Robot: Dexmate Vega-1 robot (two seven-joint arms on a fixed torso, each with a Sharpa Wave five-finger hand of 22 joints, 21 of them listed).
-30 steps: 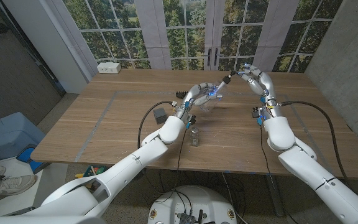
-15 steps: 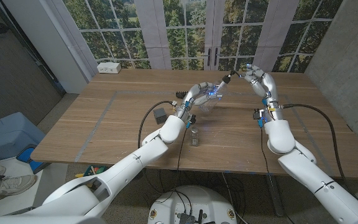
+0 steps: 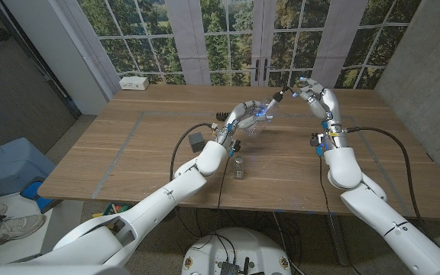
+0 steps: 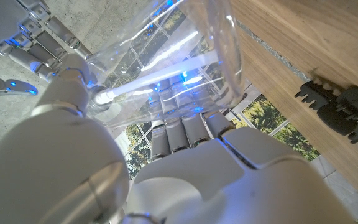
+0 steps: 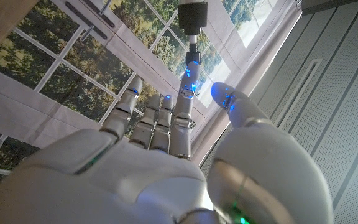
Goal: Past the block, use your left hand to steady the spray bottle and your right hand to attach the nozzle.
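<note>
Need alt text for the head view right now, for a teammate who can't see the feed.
Over a wooden table, the left hand grips a clear spray bottle while the right hand reaches toward the nozzle on the bottle's top. A small dark block sits on the table nearer the robot.

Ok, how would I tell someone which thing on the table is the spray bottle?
Start at the wooden table and follow the left arm to its left hand past the middle. The spray bottle is the clear container that hand grips, unlike the small dark block and the little jar nearer the robot.
</note>
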